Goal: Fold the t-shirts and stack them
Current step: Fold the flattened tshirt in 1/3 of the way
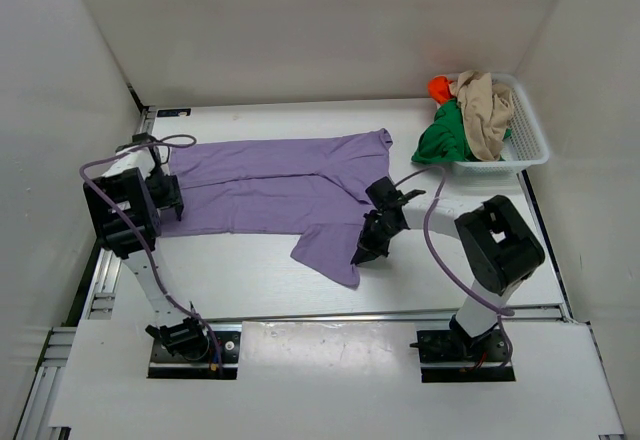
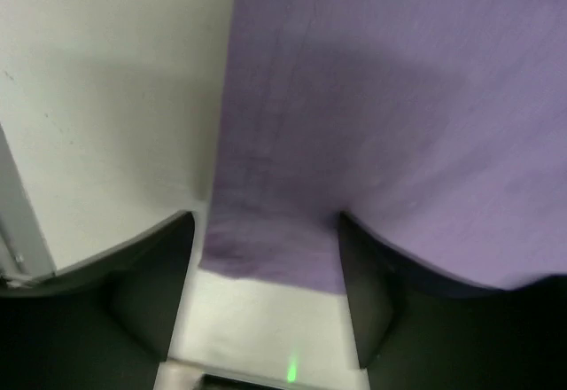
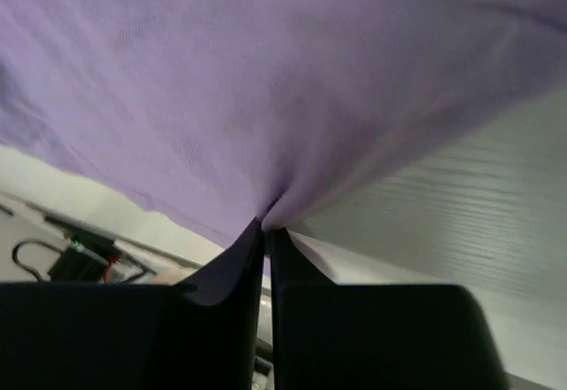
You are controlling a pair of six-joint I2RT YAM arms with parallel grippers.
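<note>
On the white table [image 1: 250, 280], right fingers [image 3: 306, 328] pinch the lilac t-shirt [image 1: 270, 185]; left fingers [image 2: 151, 297] spread.

White basket [image 1: 533, 140], table's [image 1: 250, 280] far-right corner

I see the lilac t-shirt [image 1: 270, 185] as soft, matt cloth. The table [image 1: 230, 270] looks smooth and matt white. The basket [image 1: 500, 168] is white plastic mesh.

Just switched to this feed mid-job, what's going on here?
The right gripper is pinching the near sleeve of the lilac t-shirt spread on the table. The left gripper has its jaws open astride the shirt's left edge. The green t-shirt, beige t-shirt and orange t-shirt sit in the white basket.
</note>
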